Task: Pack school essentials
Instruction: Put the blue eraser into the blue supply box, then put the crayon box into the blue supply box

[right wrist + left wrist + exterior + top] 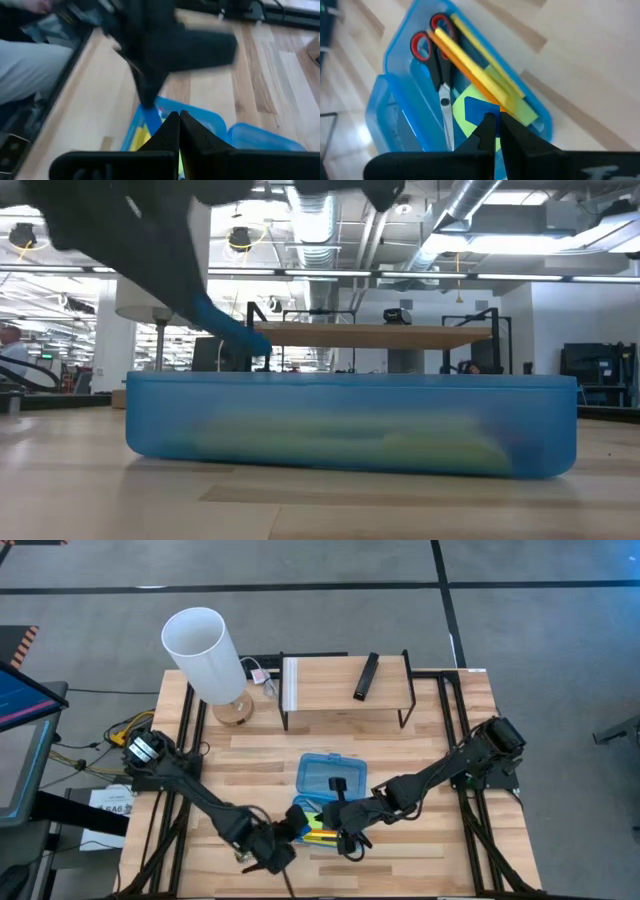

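Observation:
An open blue plastic box [318,822] stands on the table's near middle, its lid [332,775] folded back on the far side. In it lie red-handled scissors [437,60], two yellow sticks [480,55], an orange pencil [462,62] and a green pad [465,122]. My left gripper [297,825] hangs over the box's near left part, shut on a small blue eraser [479,106]. My right gripper [350,843] is shut, with nothing between its fingers [179,116], above the box. My left gripper pinches the blue eraser by one end [489,114] between its fingertips. The fingers slant down from the table's near left. The eraser sticks out beyond them [232,330], clear of the box's rim and over the things inside.
A wooden shelf [330,680] on black legs stands at the far middle, with a black bar [366,676] on it. A white-shaded lamp [208,655] stands at the far left. Bare tabletop lies on either side of the box. A person sits off the table's left side [30,65].

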You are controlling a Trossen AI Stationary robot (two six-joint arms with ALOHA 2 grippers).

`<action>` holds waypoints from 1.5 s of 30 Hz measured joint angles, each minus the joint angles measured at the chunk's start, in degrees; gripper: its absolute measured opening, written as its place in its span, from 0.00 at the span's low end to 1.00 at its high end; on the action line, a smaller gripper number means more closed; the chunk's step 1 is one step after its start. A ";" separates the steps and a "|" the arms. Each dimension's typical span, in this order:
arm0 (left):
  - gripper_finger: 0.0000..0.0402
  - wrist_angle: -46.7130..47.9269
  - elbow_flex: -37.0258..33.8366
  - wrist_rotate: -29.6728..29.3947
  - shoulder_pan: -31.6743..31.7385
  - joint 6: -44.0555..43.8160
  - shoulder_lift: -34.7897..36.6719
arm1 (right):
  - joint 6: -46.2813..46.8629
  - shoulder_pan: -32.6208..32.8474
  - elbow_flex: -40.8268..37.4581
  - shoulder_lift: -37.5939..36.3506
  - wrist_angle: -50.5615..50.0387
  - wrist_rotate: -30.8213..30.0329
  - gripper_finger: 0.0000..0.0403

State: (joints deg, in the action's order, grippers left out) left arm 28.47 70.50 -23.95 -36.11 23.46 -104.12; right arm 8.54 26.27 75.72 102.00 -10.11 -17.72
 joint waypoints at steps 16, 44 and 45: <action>0.33 -5.03 -4.39 -1.60 3.25 0.02 0.00 | 0.00 0.58 -0.02 -0.09 -1.00 0.09 0.05; 0.19 14.36 -24.79 -5.50 -13.87 -56.88 36.22 | -6.03 -0.79 -0.02 1.31 14.26 3.46 0.06; 0.18 14.31 -25.97 -3.90 -14.22 -59.53 36.98 | -6.29 -0.94 0.02 2.13 15.72 4.08 0.06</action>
State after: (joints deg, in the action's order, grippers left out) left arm 42.78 44.53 -27.84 -50.33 -36.08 -67.13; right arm 2.24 25.32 75.75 104.13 5.62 -13.63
